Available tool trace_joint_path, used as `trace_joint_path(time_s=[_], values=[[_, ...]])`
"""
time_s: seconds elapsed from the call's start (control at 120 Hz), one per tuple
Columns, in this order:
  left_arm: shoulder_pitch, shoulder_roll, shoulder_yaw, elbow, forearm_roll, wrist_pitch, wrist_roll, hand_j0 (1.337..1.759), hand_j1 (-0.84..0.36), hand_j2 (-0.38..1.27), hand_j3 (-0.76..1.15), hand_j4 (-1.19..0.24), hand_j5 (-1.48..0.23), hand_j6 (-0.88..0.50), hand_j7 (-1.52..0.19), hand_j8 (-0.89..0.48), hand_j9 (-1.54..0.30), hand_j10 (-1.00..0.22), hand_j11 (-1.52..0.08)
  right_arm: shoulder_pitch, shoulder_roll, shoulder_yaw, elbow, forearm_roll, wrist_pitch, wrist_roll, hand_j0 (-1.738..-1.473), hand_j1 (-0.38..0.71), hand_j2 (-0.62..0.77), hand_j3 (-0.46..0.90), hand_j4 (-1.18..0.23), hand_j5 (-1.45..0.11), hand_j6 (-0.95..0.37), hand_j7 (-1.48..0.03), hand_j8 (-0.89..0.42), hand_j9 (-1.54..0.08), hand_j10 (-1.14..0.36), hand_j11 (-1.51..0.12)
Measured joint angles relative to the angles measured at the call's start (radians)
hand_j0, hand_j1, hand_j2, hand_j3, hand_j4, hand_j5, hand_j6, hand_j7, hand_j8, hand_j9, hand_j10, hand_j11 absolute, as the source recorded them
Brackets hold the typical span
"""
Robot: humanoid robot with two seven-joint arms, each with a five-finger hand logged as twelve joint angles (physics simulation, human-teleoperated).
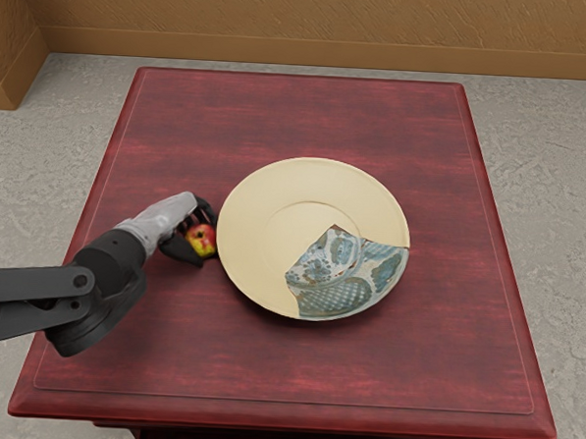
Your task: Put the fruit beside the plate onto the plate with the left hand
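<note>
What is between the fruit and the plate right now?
In the head view, no other object. The fruit sits right beside the plate, at its left rim, with the left hand curled around it.

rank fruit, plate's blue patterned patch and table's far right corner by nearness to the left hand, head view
1. fruit, gripped in the left hand
2. blue patterned patch, near-right part of the plate
3. table's far right corner, top right
</note>
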State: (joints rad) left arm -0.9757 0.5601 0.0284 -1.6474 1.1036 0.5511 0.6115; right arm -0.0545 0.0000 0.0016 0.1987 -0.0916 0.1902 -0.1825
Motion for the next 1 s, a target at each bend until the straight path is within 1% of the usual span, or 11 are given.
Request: trace_joint_path(time_s=[0.15, 0.325, 0.475, 0.55, 0.558, 0.575, 0.875, 0.925, 0.942, 0.975, 1.0], values=[[-0.002, 0.001, -0.002, 0.0, 0.0, -0.002, 0.001, 1.65, -0.3, 0.33, 0.01, -0.56, -1.04, -0.39, -1.03, -0.42, -1.04, -0.68, -0.91, 0.0, 0.0, 0.0, 0.0, 0.0, 0.0, 0.0, -1.658, -0.33, 0.0, 0.0, -0.01, -0.02, -0.01, -0.02, -0.01, -0.02, -0.01, -0.02], [-0.003, 0.007, -0.002, 0.0, -0.002, -0.004, 0.002, 1.647, -0.33, 0.36, 0.0, -0.53, -1.13, -0.33, -1.1, -0.36, -1.12, -0.78, -1.06, 0.0, 0.0, 0.0, 0.0, 0.0, 0.0, 0.0, -1.658, -0.33, 0.0, 0.0, -0.01, -0.02, -0.01, -0.02, -0.01, -0.02, -0.01, -0.02], [-0.005, 0.013, -0.003, 0.0, -0.006, -0.004, 0.003, 1.647, -0.31, 0.33, 0.0, -0.54, -1.16, -0.34, -1.13, -0.35, -1.14, -0.82, -1.11, 0.0, 0.0, 0.0, 0.0, 0.0, 0.0, 0.0, -1.658, -0.33, 0.0, 0.0, -0.01, -0.02, -0.01, -0.02, -0.01, -0.02, -0.01, -0.02], [-0.016, 0.038, -0.004, 0.0, -0.017, -0.006, 0.0, 1.648, -0.31, 0.45, 0.0, -0.57, -1.18, -0.34, -1.14, -0.37, -1.15, -0.86, -1.13, 0.0, 0.0, 0.0, 0.0, 0.0, 0.0, 0.0, -1.658, -0.33, 0.0, 0.0, -0.01, -0.02, -0.01, -0.02, -0.01, -0.02, -0.01, -0.02], [-0.016, 0.039, -0.005, 0.0, -0.019, -0.006, 0.0, 1.648, -0.33, 0.53, 0.0, -0.57, -1.18, -0.34, -1.14, -0.37, -1.15, -0.86, -1.13, 0.0, 0.0, 0.0, 0.0, 0.0, 0.0, 0.0, -1.658, -0.33, 0.0, 0.0, -0.01, -0.02, -0.01, -0.02, -0.01, -0.02, -0.01, -0.02], [-0.017, 0.04, -0.006, 0.0, -0.022, -0.006, 0.001, 1.648, -0.34, 0.46, 0.0, -0.56, -1.19, -0.32, -1.15, -0.35, -1.15, -0.86, -1.14, 0.0, 0.0, 0.0, 0.0, 0.0, 0.0, 0.0, -1.658, -0.33, 0.0, 0.0, -0.01, -0.02, -0.01, -0.02, -0.01, -0.02, -0.01, -0.02], [-0.073, 0.102, -0.113, 0.0, -0.045, -0.012, -0.001, 1.65, -0.4, 0.63, 0.0, -0.65, -1.25, -0.3, -1.18, -0.34, -1.16, -0.86, -1.16, 0.0, 0.0, 0.0, 0.0, 0.0, 0.0, 0.0, -1.658, -0.33, 0.0, 0.0, -0.01, -0.02, -0.01, -0.02, -0.01, -0.02, -0.01, -0.02], [-0.079, 0.102, -0.134, 0.0, -0.046, -0.013, -0.001, 1.65, -0.39, 0.59, 0.0, -0.67, -1.26, -0.28, -1.18, -0.32, -1.16, -0.86, -1.16, 0.0, 0.0, 0.0, 0.0, 0.0, 0.0, 0.0, -1.658, -0.33, 0.0, 0.0, -0.01, -0.02, -0.01, -0.02, -0.01, -0.02, -0.01, -0.02], [-0.087, 0.101, -0.141, 0.0, -0.047, -0.013, -0.001, 1.65, -0.41, 0.68, 0.0, -0.68, -1.26, -0.28, -1.18, -0.33, -1.16, -0.86, -1.16, 0.0, 0.0, 0.0, 0.0, 0.0, 0.0, 0.0, -1.658, -0.33, 0.0, 0.0, -0.01, -0.02, -0.01, -0.02, -0.01, -0.02, -0.01, -0.02], [-0.109, 0.098, -0.152, 0.0, -0.048, -0.015, 0.0, 1.649, -0.39, 0.53, 0.0, -0.7, -1.27, -0.28, -1.18, -0.32, -1.16, -0.86, -1.16, 0.0, 0.0, 0.0, 0.0, 0.0, 0.0, 0.0, -1.658, -0.33, 0.0, 0.0, -0.01, -0.02, -0.01, -0.02, -0.01, -0.02, -0.01, -0.02], [-0.122, 0.09, -0.158, 0.0, -0.048, -0.014, 0.0, 1.65, -0.37, 0.53, 0.0, -0.71, -1.26, -0.29, -1.18, -0.33, -1.16, -0.86, -1.16, 0.0, 0.0, 0.0, 0.0, 0.0, 0.0, 0.0, -1.658, -0.33, 0.0, 0.0, -0.01, -0.02, -0.01, -0.02, -0.01, -0.02, -0.01, -0.02]])
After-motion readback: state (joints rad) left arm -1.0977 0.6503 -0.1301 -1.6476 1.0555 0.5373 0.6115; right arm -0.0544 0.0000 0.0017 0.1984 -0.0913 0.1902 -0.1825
